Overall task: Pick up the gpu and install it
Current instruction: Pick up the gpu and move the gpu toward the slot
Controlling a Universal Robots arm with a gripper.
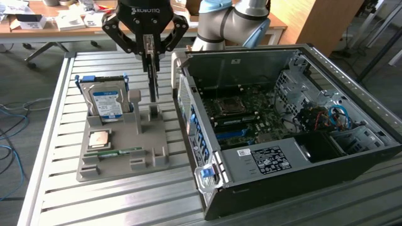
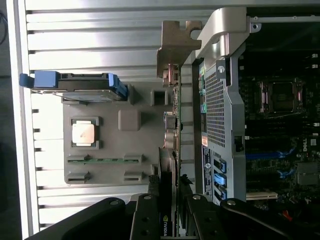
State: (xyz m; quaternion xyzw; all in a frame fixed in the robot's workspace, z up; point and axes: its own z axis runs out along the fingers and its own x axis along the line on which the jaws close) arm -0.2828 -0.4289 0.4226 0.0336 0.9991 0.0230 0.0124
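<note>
1. Tool [image 1: 149, 55], jaws clamped on the upper part of the gpu [image 1: 152, 84], which stands upright and edge-on.
2. Lower end of the gpu, at the slotted posts of the grey holder [image 1: 129, 136]; whether they touch cannot be told.
3. Holder contents: hard drive [image 1: 107, 101], processor [image 1: 100, 140], memory stick [image 1: 116, 152].
4. Open computer case [image 1: 283, 127], just beside the holder on the exterior view's right, on the slatted worktop [image 1: 56, 188].

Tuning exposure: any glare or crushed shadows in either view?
Exterior view: mild sheen on the slatted table, computer case interior dim. Wrist view: table slats washed out near white, case interior very dark; gpu in the end effector unevenly lit.
</note>
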